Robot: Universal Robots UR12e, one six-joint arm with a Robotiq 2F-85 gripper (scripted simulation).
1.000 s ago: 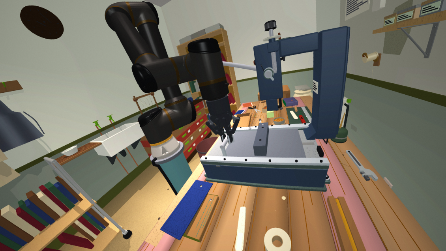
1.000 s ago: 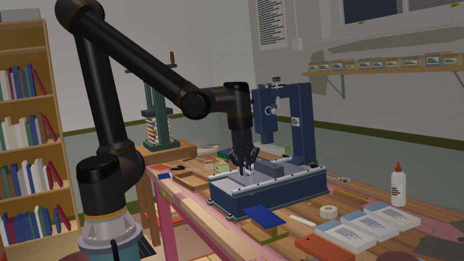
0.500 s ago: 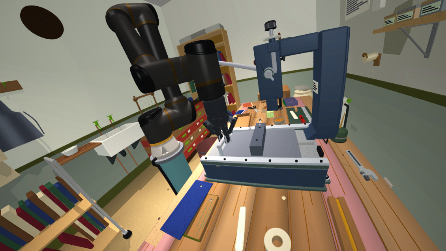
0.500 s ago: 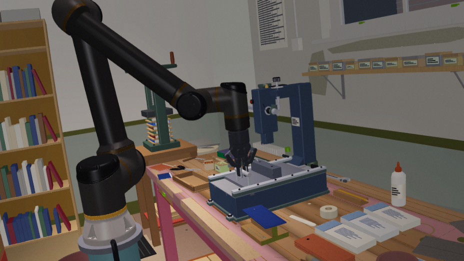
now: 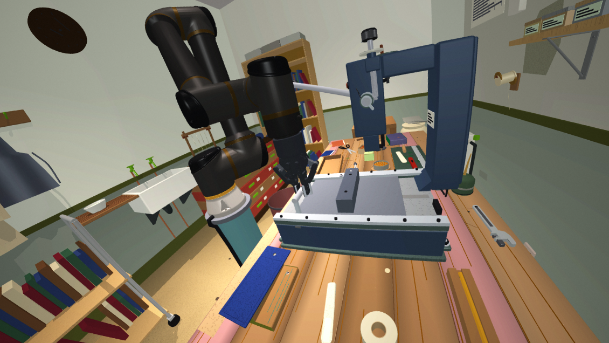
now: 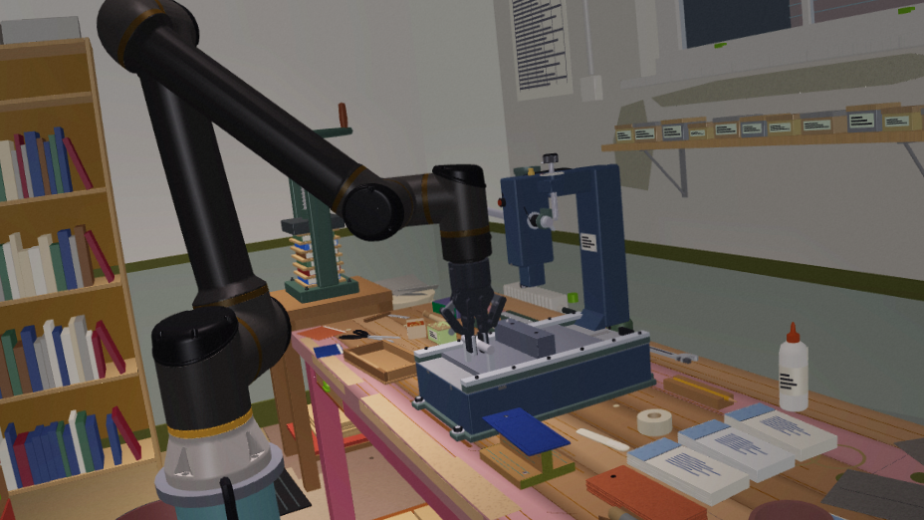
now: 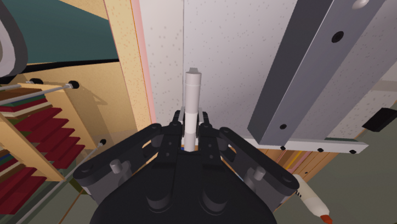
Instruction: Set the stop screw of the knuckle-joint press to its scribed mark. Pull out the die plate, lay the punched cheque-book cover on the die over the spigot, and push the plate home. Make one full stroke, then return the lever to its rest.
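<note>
The grey die plate point(image 5: 353, 196) sits drawn out along the rails of the blue press bed point(image 5: 362, 238), away from the press frame point(image 5: 447, 110), and carries a dark grey die block point(image 5: 347, 189) across it. A white bar handle point(image 7: 192, 105) runs along the plate's outer end. The blue cheque-book cover point(image 5: 255, 285) lies on a wooden stand at the bench's front edge, apart from the press. The stop screw with its black knob point(image 5: 369, 36) stands on top of the frame, and the lever point(image 5: 319, 88) points out to the left. My gripper point(image 5: 303, 187) is closed on the plate's handle.
Behind the press stand a bookcase point(image 5: 304, 93) and a cluttered bench end with scissors and small trays. A tape roll point(image 5: 378, 328), a white folder stick point(image 5: 328, 311) and wooden strips lie in front. A glue bottle point(image 6: 793, 368) and stacked pads point(image 6: 730, 446) are to the right.
</note>
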